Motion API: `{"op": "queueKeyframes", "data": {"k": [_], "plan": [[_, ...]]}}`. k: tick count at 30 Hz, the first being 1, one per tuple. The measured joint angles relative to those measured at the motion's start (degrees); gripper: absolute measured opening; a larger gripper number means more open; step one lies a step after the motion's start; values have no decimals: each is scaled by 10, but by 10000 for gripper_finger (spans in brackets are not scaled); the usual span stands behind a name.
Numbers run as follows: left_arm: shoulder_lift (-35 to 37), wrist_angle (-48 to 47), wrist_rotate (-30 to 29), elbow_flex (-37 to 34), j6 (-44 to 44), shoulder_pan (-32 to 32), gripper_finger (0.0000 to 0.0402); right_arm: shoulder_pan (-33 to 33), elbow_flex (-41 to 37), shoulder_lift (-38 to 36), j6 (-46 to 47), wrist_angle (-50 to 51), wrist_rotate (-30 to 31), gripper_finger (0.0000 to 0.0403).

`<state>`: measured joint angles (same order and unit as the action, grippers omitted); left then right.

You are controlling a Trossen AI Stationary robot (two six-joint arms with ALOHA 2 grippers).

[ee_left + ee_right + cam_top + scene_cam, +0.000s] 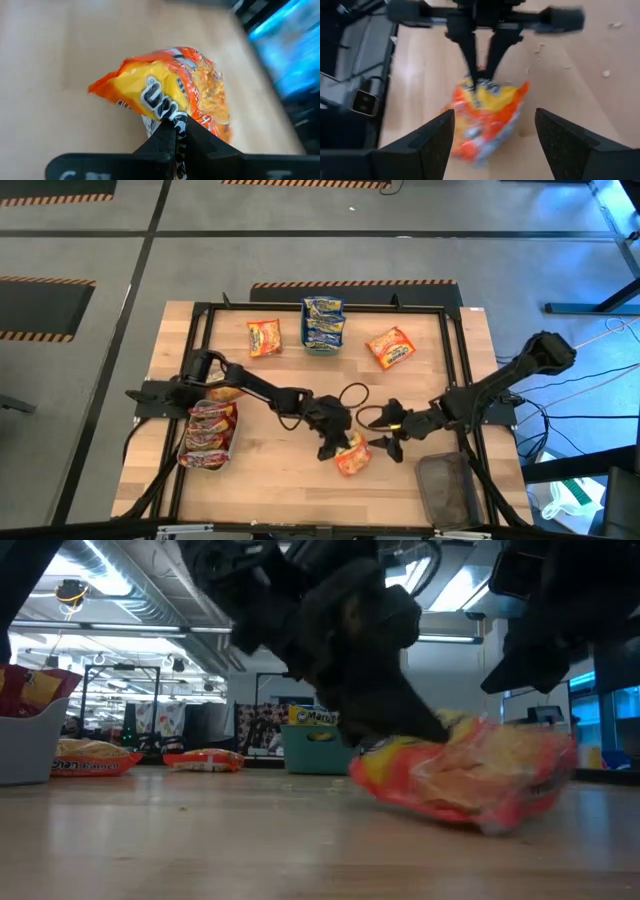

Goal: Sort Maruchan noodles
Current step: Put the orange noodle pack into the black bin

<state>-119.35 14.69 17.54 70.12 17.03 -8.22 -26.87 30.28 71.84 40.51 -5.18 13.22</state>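
Sorting is mid-pick: the left gripper has its two dark fingers pinched shut on the edge of an orange-and-yellow crinkly plastic noodle packet, which lies on the bare wooden table a little toward five o'clock of its centre; the left wrist view shows the fingertips closed onto the wrapper's seam, and the low view shows the packet with one end tipped up and the other touching the wood. The right gripper hangs just beside the packet at its three o'clock side, fingers spread wide and holding nothing, as its own wrist view shows with the packet lying between and beyond the two open fingers. Red-pink packets are stacked in a grey tray at the table's nine o'clock edge, blue-and-yellow packets stand in a teal bin at twelve o'clock, two more orange packets lie loose at eleven o'clock and one o'clock, and a dark mesh tray sits at four o'clock with no packets visible in it. By my reading the next move calls for lifting the pinched packet clear without it slipping from so thin a hold, then carrying it to whichever container takes orange, probably the dark tray nearby; the open right gripper must move in to the packet.
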Motion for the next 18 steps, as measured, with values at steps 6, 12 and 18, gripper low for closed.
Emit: {"op": "queueKeyframes", "data": {"k": [6, 12, 18], "plan": [[5, -139, -163, 64, -128, -34, 6, 42, 1, 8, 27, -10, -32, 264], [6, -184, -239, 94, -176, -52, 6, 73, 1, 48, 60, -12, -69, 306], [14, -193, -245, 98, -178, -51, 7, 74, 1, 101, 46, -59, -100, 358]]}}
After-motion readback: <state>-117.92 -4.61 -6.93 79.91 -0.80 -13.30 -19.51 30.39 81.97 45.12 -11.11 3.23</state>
